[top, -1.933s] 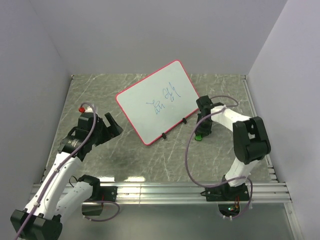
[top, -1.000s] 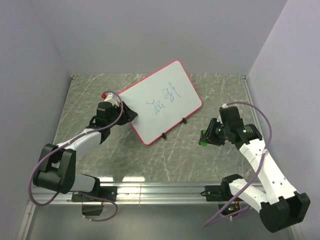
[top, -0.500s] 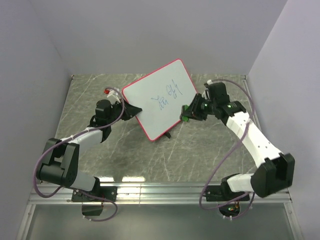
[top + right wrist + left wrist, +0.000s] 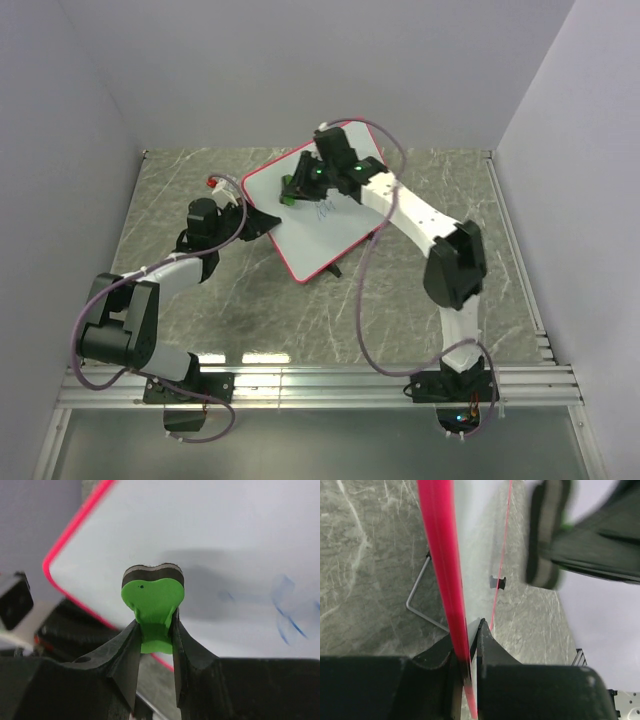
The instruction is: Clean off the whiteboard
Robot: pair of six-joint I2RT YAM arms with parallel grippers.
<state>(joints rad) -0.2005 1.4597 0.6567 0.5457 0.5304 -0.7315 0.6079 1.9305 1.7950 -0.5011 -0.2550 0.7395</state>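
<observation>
Left end effector (image 4: 468, 647) clamps the pink rim of the whiteboard (image 4: 315, 245), which stands tilted on the desk (image 4: 250, 310). Right end effector (image 4: 154, 627) holds the green eraser (image 4: 152, 592) near the board's far left corner; contact unclear. Step: wiping. Next move likely needs a firm sweep over the blue marks (image 4: 286, 616)

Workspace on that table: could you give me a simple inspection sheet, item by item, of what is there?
Surface: grey marbled table.
Job's things: whiteboard, pink-rimmed, with blue scribble on it; green eraser.
Clutter: nothing seen.
Grippers: left gripper shut on the whiteboard's rim; right gripper shut on the green eraser, held at the board's upper left part; contact unclear.
Cables: purple cables loop along both arms.
Surroundings: plain pale walls; metal rail at the near edge.
</observation>
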